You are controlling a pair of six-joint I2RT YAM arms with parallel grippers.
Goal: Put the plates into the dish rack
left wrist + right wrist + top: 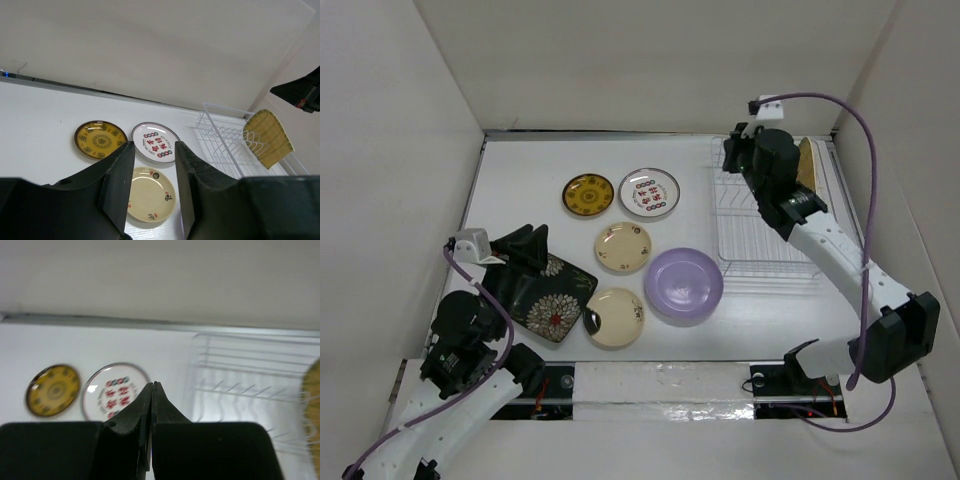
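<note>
mustard plate (807, 165) standing on edge in the dish rack (760, 250), right gripper (151, 390) pinched together on nothing by the rack's far left corner, left gripper (154, 146) fingers apart and empty over the black square plate (548, 300), lavender plate (685, 285) flat on the table (520, 170)

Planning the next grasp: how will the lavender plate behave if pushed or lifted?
The lavender plate looks rigid and glossy, so it would probably slide flat, not tip. Its smooth rim may slip when pinched. Pushed left, it would likely bump the cream plate beside it.
</note>
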